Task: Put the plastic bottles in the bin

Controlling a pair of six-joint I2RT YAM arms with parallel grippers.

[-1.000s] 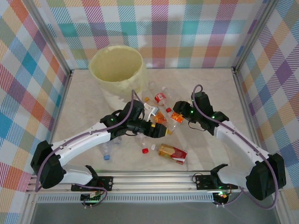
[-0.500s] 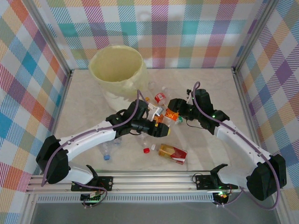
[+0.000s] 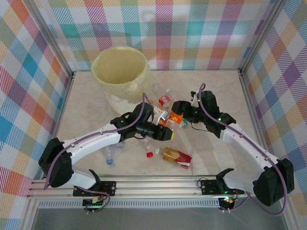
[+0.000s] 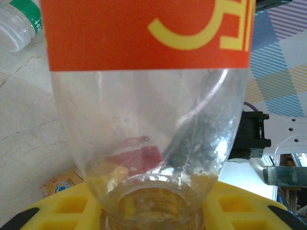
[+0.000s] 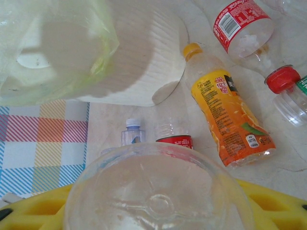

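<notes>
Two robot arms meet over the plastic bottles strewn across the middle of a marble-patterned table, both gripping the same one. The left gripper is clamped tight on the neck of an orange-labelled bottle, whose clear body reaches out past the yellow pads. The right gripper is closed around the same bottle, with the bottle's round base facing the wrist camera. Seen from above, the two grippers sit just beside each other. The bin stands at the far left of the table, beyond the scatter, its yellowish liner folded over the rim. On the tabletop past the right gripper lie a juice bottle with a yellow cap and a red-labelled bottle. Nearer the arm bases, an amber bottle lies on its side.
</notes>
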